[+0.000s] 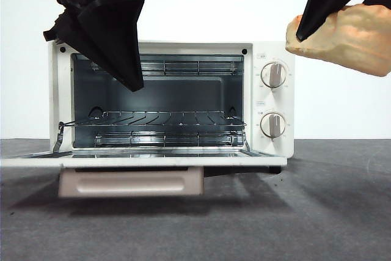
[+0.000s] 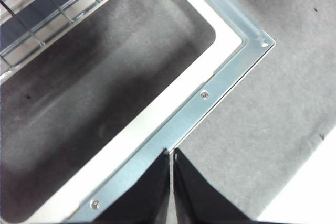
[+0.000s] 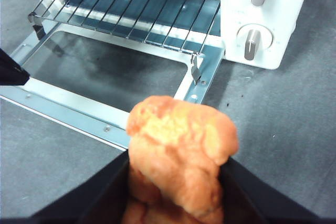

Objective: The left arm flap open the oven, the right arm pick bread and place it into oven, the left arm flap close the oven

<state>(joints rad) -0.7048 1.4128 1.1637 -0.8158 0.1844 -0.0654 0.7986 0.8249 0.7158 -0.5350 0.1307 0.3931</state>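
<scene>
The cream-white oven point(image 1: 269, 50) stands with its glass door point(image 1: 140, 161) flapped down flat and its wire rack point(image 1: 159, 118) bare. My left gripper point(image 1: 135, 84) hangs shut and empty above the open door's left part; its wrist view shows the jaws pressed together over the door's metal frame point(image 2: 210, 98). My right gripper point(image 1: 303, 35) is shut on the golden-orange bread point(image 1: 351, 38), held in the air to the upper right of the oven, higher than the top knob point(image 1: 273, 74). In the right wrist view the bread point(image 3: 181, 150) sits between the jaws, over the door's front right corner point(image 3: 197, 85).
The oven rests on a dark grey cloth point(image 1: 317, 212) before a white wall. The beige handle point(image 1: 131, 183) hangs below the lowered door's front edge. The two knobs point(image 3: 252, 40) are on the oven's right panel.
</scene>
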